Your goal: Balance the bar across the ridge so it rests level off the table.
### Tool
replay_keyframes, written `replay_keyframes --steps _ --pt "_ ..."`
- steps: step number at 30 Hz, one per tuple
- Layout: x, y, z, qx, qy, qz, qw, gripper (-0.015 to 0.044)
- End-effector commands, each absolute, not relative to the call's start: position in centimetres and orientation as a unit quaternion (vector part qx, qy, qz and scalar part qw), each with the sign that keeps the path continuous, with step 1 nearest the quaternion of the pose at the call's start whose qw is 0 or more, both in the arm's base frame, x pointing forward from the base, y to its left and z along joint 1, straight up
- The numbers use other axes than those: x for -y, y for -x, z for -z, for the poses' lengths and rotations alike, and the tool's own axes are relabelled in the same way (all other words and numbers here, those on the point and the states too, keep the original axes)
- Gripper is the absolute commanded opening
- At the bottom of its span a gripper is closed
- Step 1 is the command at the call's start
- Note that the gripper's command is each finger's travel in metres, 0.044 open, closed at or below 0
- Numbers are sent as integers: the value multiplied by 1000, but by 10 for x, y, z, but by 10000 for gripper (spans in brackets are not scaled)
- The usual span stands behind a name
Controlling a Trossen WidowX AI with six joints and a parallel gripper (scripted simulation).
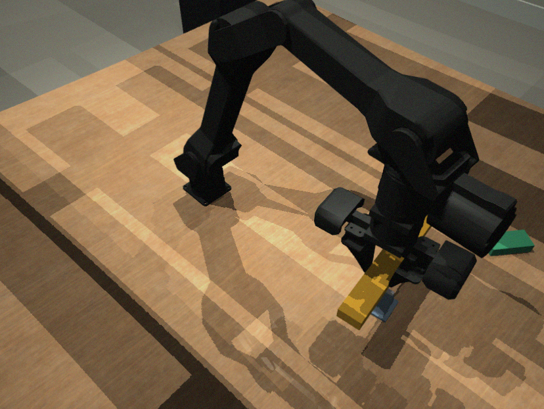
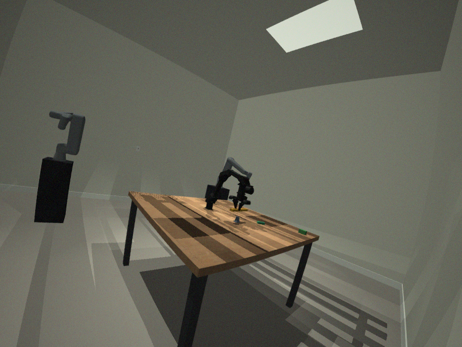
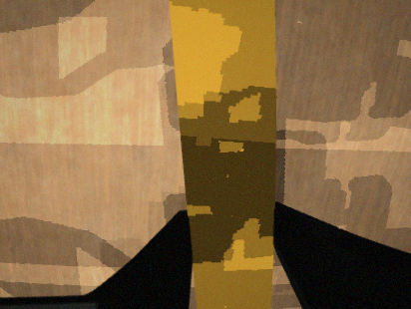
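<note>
Fingers [image 1: 387,273] [image 2: 237,209], one pair, closed on the long sides of one yellow bar [image 1: 364,295] [image 2: 244,210] [image 3: 224,115], which we find held above the bench [image 1: 144,246] [image 2: 179,233] [image 3: 45,189], beside and partly over the blue-grey ridge [image 1: 385,305] [image 2: 237,220] in the top view. For the step in hand, which we judge to be centring, we should bring mid-bar over the crest, lower it level and slowly, and release only once supported. Long axis: near end toward the lower left of the top view, far end toward the upper right, broad face up.
</note>
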State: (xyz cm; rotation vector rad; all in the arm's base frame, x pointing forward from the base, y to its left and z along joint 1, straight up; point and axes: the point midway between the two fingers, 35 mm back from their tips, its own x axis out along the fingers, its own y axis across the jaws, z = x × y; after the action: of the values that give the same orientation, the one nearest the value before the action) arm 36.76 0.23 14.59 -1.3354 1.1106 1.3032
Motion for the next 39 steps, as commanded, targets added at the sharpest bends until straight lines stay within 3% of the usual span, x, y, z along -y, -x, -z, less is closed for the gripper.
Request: replay_keyframes --steps 1,39 --pt "-3 -371 -145 -451 547 -531 465 0" --pt "-3 -373 -104 -451 547 -531 465 0"
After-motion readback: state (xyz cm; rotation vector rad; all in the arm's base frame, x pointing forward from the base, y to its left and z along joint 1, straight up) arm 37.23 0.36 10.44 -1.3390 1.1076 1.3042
